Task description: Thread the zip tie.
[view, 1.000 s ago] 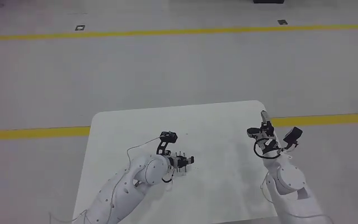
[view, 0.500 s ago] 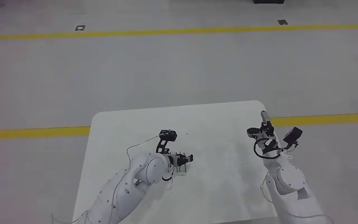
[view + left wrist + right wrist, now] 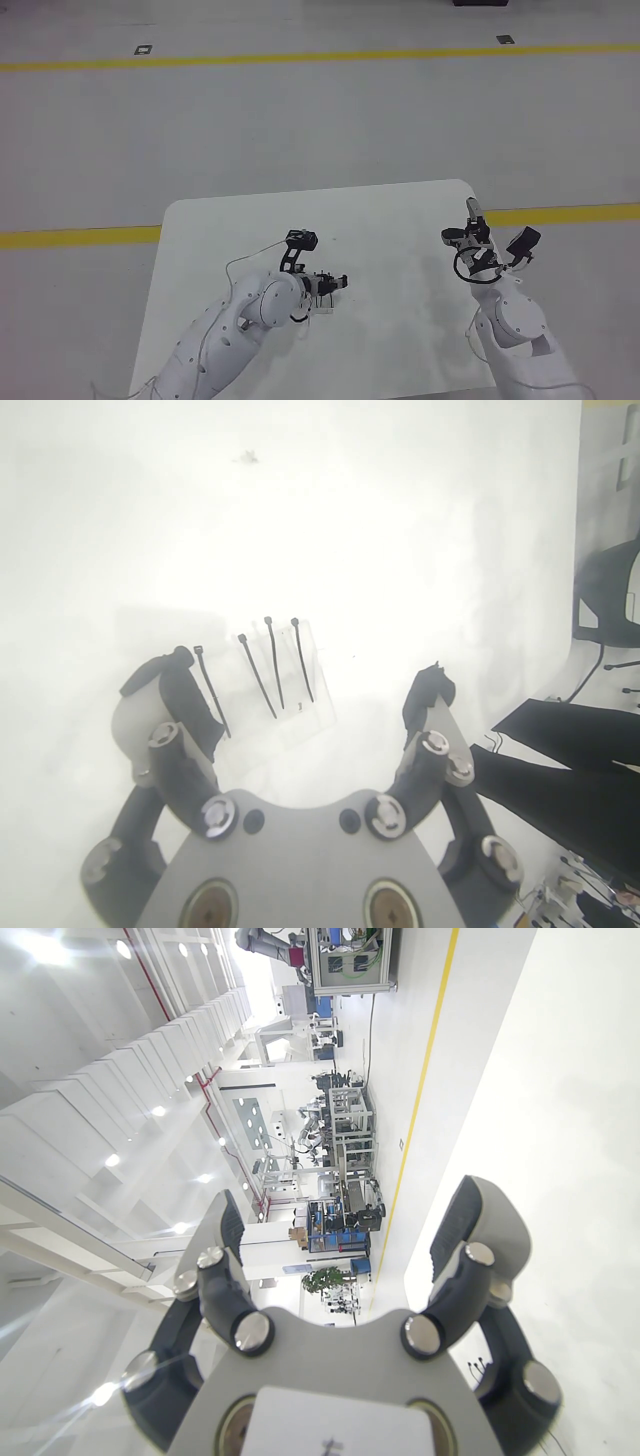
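The left pincer (image 3: 307, 667) hung low over the bench (image 3: 400, 215), jaws spread wide, with four black zip ties (image 3: 274, 667) set on a clear holder (image 3: 322, 705) just ahead of it. The outermost tie (image 3: 212, 695) sat right against one side of the pincer; whether it touched was unclear. Closing here could have caught two ties at once, or shoved the light holder and scattered them. The ties looked thin and slippery, so an off-centre grip risked a twist or a drop. The right pincer (image 3: 347, 1195), likewise spread and empty, sat at the bench's edge facing the room, well apart
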